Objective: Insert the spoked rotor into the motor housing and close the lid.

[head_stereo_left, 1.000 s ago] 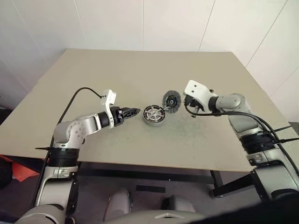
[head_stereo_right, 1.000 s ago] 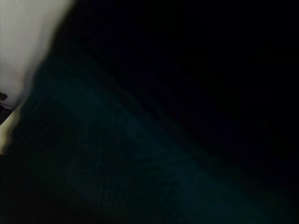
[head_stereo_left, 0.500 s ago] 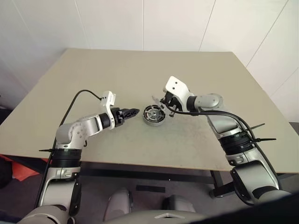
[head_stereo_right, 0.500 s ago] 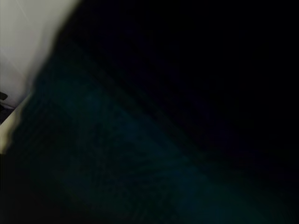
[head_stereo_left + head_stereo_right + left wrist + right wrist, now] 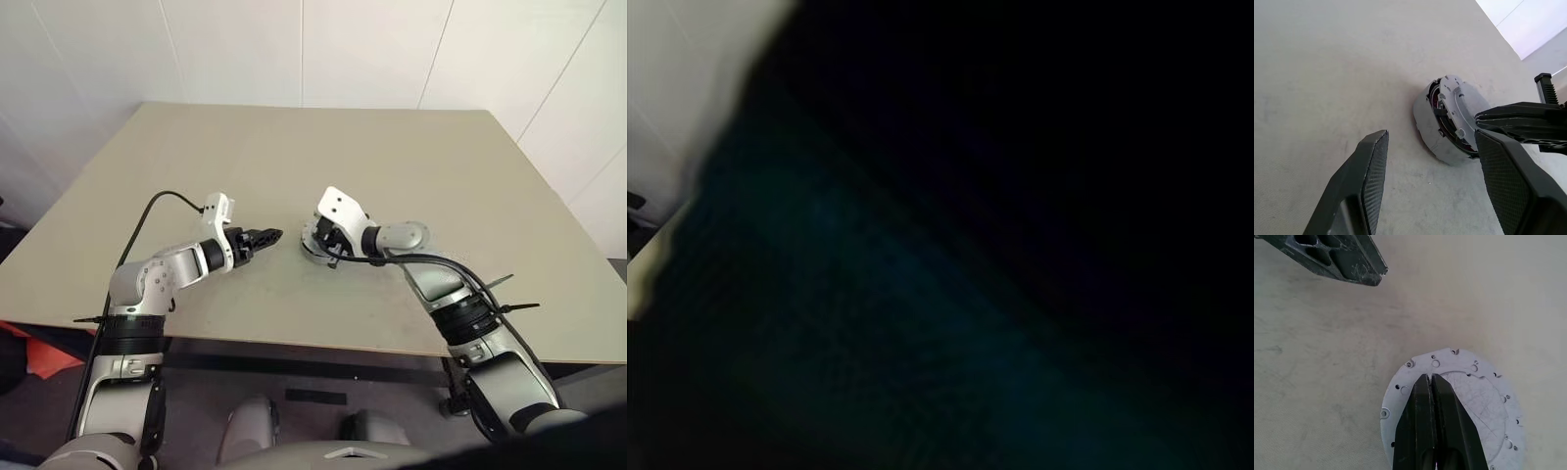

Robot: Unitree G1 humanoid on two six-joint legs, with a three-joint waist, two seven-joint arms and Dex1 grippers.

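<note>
The bench [image 5: 1327, 73] has a matt beige top, a little grainy and with faint marks. The motor housing [image 5: 1427, 132] looks like brushed grey metal with a soft shine, and the lid [image 5: 1474, 396] on it is pale matt metal with fine scratches and small drilled holes. The left gripper [image 5: 1432, 188] has black fingers [image 5: 1374, 171] of a finely textured, woven-looking plastic, and the right gripper [image 5: 1428, 379] has smooth, slightly glossy black fingers.

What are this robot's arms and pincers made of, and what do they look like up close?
Both arms are smooth silver-grey shells with black rings at the joints. A white block sits at each wrist, and a black cable loops along each arm. The left gripper and right gripper each have two black fingers. The left gripper's fingers are broad, with a fine woven texture on the pads.
</note>
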